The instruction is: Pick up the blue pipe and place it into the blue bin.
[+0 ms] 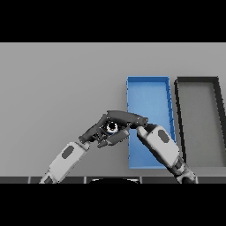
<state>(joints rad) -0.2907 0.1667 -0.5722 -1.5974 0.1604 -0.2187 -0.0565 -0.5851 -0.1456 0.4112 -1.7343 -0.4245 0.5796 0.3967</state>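
The left hand (102,132) and right hand (126,118) meet just left of the blue bin (150,95) on the grey worktop (57,88). A small blue pipe (112,127) shows between them, but I cannot tell whether either hand's fingers grip it. Right of the blue bin stands a dark bin (198,80).

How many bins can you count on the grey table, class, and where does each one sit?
2. The blue bin sits right of centre, partly covered by the right arm. The dark grey bin stands beside it, further right. No others show.
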